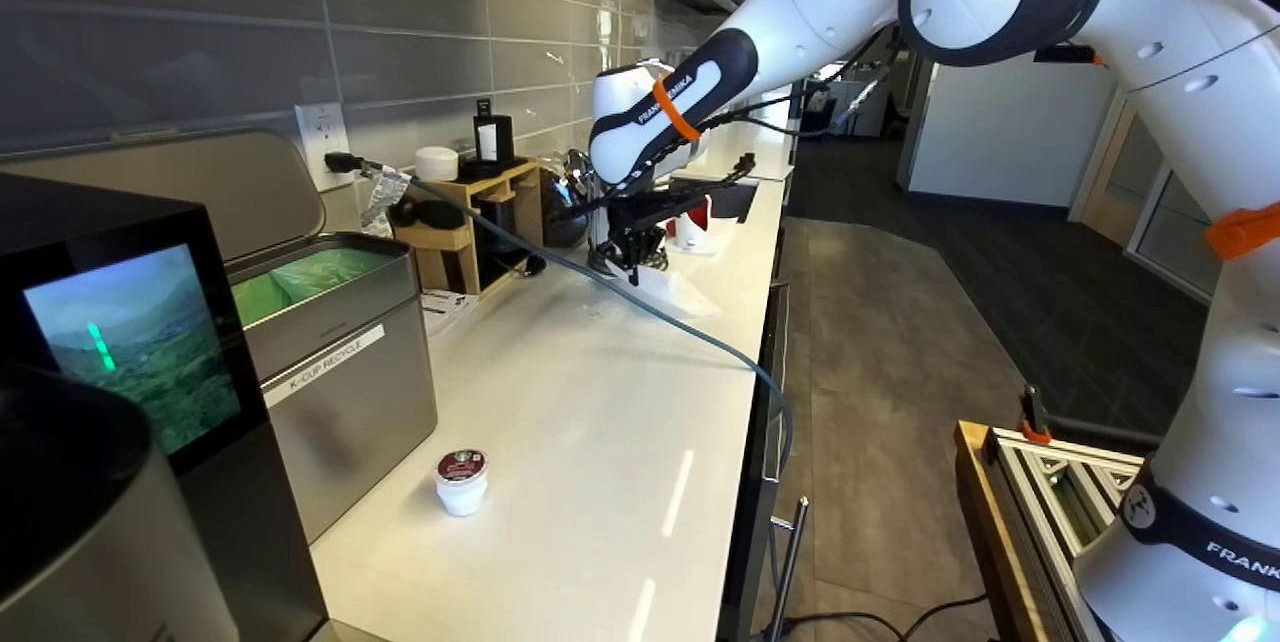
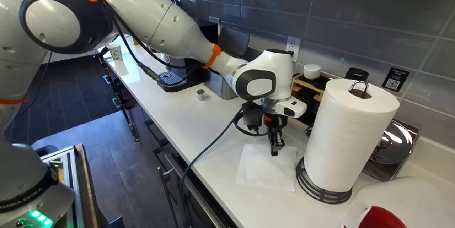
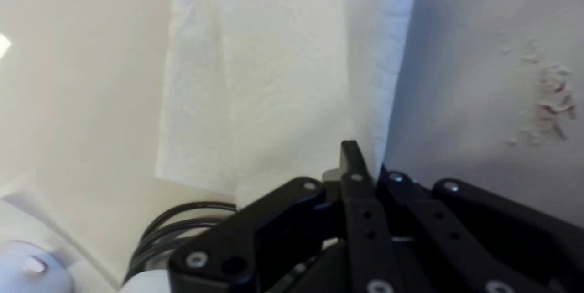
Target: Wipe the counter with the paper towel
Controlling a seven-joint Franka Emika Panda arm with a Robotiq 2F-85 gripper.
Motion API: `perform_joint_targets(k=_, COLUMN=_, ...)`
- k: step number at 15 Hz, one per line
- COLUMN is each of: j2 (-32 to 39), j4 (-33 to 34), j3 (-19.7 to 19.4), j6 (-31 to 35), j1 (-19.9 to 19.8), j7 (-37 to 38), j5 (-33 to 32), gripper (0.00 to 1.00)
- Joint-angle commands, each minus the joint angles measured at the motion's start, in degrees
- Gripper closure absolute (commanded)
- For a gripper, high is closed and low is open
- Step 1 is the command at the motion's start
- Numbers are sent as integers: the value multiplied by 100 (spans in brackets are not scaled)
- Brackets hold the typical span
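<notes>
At the near end of the worktop [image 2: 256, 205], in an exterior view, sits one red thing [image 2: 382, 218], cut off so that I cannot tell what it is. Just past it one tall white roll [image 2: 344, 139] stands upright on one dark wire stand [image 2: 321, 196]. Beside that stand lies the paper towel [image 2: 265, 171], limp and white, most of it flat on the worktop in overlapping layers (one folded sheet or two laid together, I cannot tell). Over its far side two dark fingers [image 3: 353, 160] point down, closed on it: in the wrist view one edge of the paper towel runs in between them. Just past it is one patch of pale and reddish scraps [image 3: 550, 109], too small and jumbled to count. One blue-green cable [image 1: 700, 334] crosses over the worktop and drops past its dark front edge. Farther along, toward the back, one wooden rack [image 1: 440, 238] carries one round white tub [image 2: 312, 71] and one black bottle [image 1: 493, 137] on top. Beyond the rack comes one metal bin [image 1: 360, 392] labelled K-CUP RECYCLE, its single lid [image 2: 233, 41] raised and one green liner [image 1: 320, 280] inside. Near the bin in both exterior views, one small white cup [image 2: 201, 95] with a dark top stands upright. Past them are one black machine [image 2: 194, 77] with one drip tray [image 2: 171, 78] and, toward the far end of the worktop, one patterned cup [image 2: 114, 52].
</notes>
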Motion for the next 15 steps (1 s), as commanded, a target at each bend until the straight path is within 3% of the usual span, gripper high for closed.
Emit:
perform_joint_targets(k=1, j2=-447, j4=-744, j3=-212, j6=505, j1=-124, j7=-196, j5=-301, gripper=100)
perform_joint_targets(k=7, j2=-558, j4=-1310, j3=-26, j6=1138, j1=-352, j7=-1126, j5=-482, gripper=100)
perform_joint_targets(k=8, j2=-625, j4=-1429, j3=62, j6=1182, j1=-409, j7=-1386, j5=-436, gripper=74)
perform_joint_targets(k=9, j2=-673, j4=-1525, j3=108, j6=1211, j1=-429, j7=-1554, j5=-429, gripper=73)
perform_joint_targets(k=15, j2=-1378, j4=-2249, j3=38, j6=1351, j1=-323, j7=-1932, j5=-649, gripper=29)
